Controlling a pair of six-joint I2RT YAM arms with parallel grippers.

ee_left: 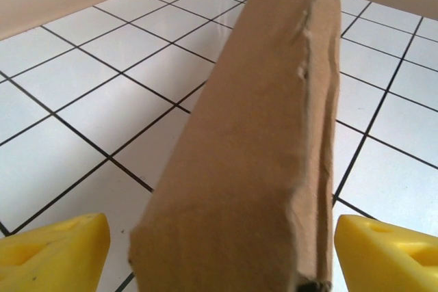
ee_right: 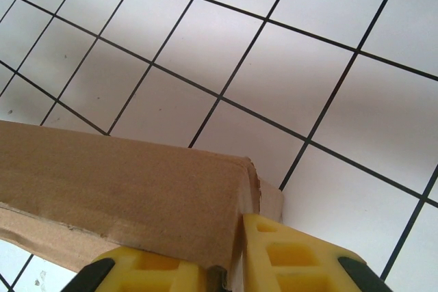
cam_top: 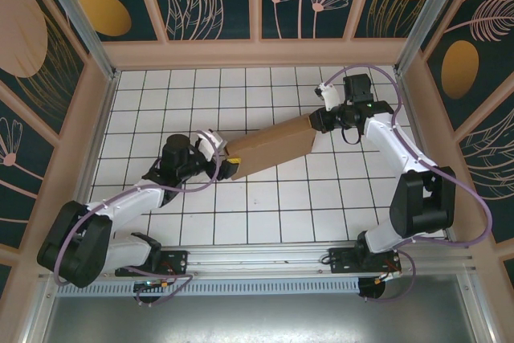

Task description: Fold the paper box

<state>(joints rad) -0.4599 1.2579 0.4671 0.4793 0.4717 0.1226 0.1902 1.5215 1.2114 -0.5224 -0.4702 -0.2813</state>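
Spanning table (cam_top: 161, 222) centre, paper box (cam_top: 269, 149) is pinched at far end by right gripper (cam_top: 321, 118), elbow out; left gripper (cam_top: 227, 164) is held open, fingers (ee_left: 51, 254) straddling near end.

White tiled table (cam_top: 265, 206), black grid lines

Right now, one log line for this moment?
left gripper: open, astride paper box end | right gripper: shut on its opposite end
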